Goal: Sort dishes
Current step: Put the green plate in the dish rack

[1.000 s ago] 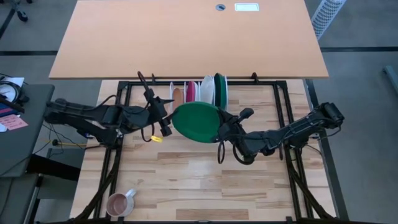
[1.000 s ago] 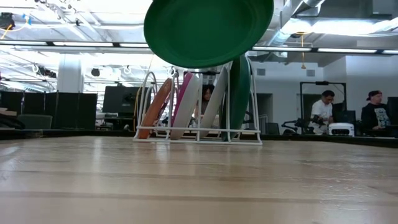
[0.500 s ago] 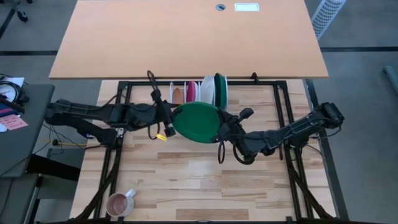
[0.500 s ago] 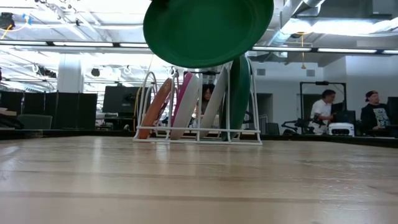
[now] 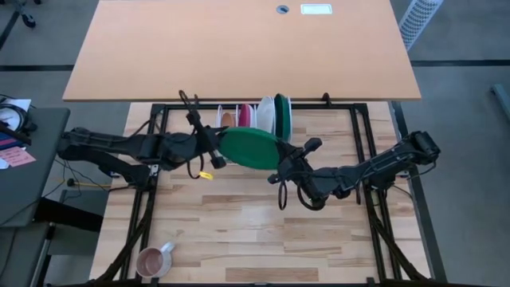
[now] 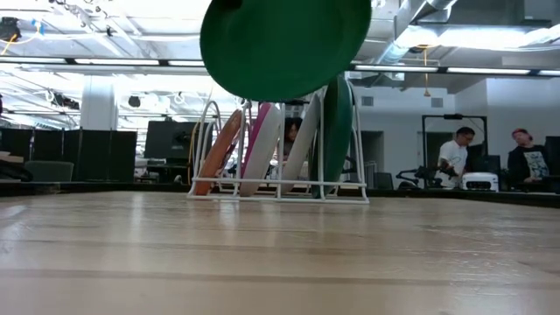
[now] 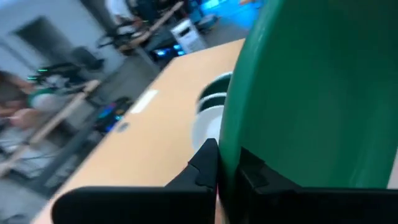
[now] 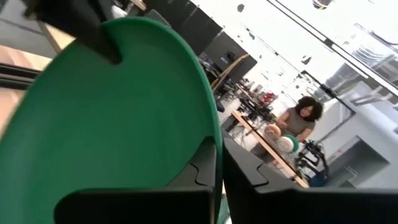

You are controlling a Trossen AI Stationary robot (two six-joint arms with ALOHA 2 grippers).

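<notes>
Plate (image 5: 249, 148), dark green, round and smooth, is hanging above the table before the white wire rack (image 6: 278, 194); left gripper (image 5: 213, 150) is pinching its rim; right gripper (image 5: 279, 170) apparently gripping the opposite edge.

Both arms are dark, slim and jointed, with black cables looping along them. A small yellow tag sits near the left tool (image 5: 213, 153). The right tool (image 5: 280, 169) has blocky, matte-black fingers (image 8: 249, 171).
</notes>
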